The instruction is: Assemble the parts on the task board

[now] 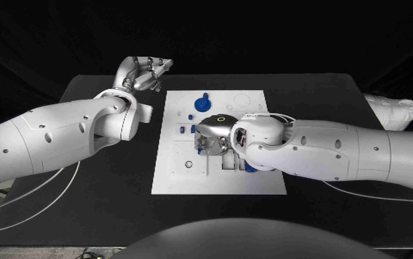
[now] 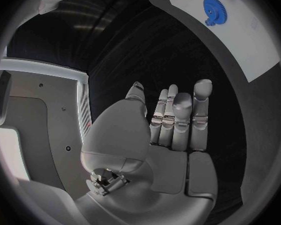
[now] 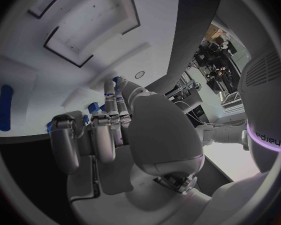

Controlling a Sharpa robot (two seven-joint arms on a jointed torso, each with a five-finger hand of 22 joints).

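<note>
The white task board (image 1: 172,181) lies in the middle of the black table. A blue gear (image 1: 202,102) (image 2: 217,8) sits near its far edge, with small blue parts (image 1: 183,129) nearer the left edge. My right hand (image 1: 215,139) (image 3: 109,130) is low over the board's middle, fingers curled down around a blue part (image 3: 93,106) (image 1: 202,147) that shows between them. A long blue part (image 3: 4,107) lies flat on the board beside this hand. My left hand (image 1: 146,73) (image 2: 178,120) is raised over the table off the board's far left corner, fingers straight and holding nothing.
Rectangular recesses (image 3: 93,25) are sunk into the board on the near side of my right hand. A small ring (image 1: 188,165) lies on the board's near left part. Another blue piece (image 1: 249,167) shows under my right forearm. Bare black table (image 1: 103,199) surrounds the board.
</note>
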